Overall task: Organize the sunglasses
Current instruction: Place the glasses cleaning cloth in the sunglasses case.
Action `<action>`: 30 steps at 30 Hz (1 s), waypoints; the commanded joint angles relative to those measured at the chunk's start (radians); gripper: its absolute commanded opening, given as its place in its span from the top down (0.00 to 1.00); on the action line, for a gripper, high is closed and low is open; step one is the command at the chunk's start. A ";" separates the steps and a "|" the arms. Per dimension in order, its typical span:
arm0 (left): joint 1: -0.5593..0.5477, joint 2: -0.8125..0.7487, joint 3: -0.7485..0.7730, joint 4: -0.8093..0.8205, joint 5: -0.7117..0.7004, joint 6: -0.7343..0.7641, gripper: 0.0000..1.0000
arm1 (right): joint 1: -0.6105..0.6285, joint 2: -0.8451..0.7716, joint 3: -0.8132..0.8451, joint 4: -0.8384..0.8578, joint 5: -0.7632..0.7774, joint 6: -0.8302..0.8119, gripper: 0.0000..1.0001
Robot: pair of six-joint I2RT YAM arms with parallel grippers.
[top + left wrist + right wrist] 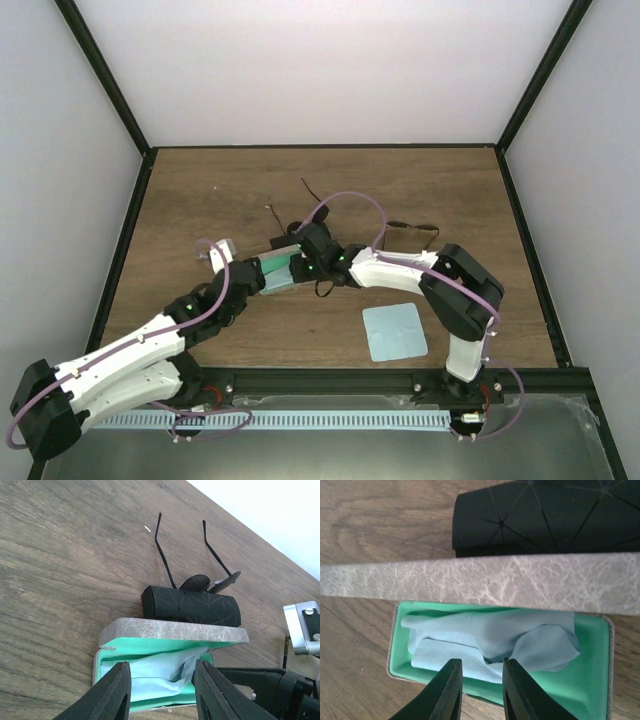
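An open case with a grey lid (175,632) and a green lining (592,680) lies mid-table (280,272). A crumpled light blue cloth (485,635) lies inside it, also in the left wrist view (160,685). My left gripper (161,669) is open and empty over the case's near side. My right gripper (481,664) is open just above the cloth, its fingers apart and holding nothing. One pair of sunglasses (200,582) lies behind a black case (192,605), arms pointing away. A second pair (415,232) lies just beyond my right arm.
A flat light blue cloth (393,332) lies near the front right. The black case (545,515) touches the grey lid's far side. A thin dark loop (325,289) lies by the case under my right arm. Black rails edge the table.
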 commanded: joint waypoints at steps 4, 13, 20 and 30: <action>0.004 -0.005 -0.001 -0.004 -0.017 -0.004 0.63 | 0.008 0.056 0.076 0.014 0.038 -0.010 0.84; 0.004 -0.032 -0.005 -0.016 -0.020 -0.002 0.63 | 0.008 0.131 0.132 -0.072 0.141 -0.010 0.63; 0.004 -0.023 -0.008 -0.003 -0.016 0.001 0.63 | 0.008 0.057 0.051 -0.029 0.157 -0.002 0.66; 0.004 -0.039 -0.009 -0.011 -0.012 0.001 0.63 | 0.008 0.166 0.126 -0.089 0.131 -0.018 0.68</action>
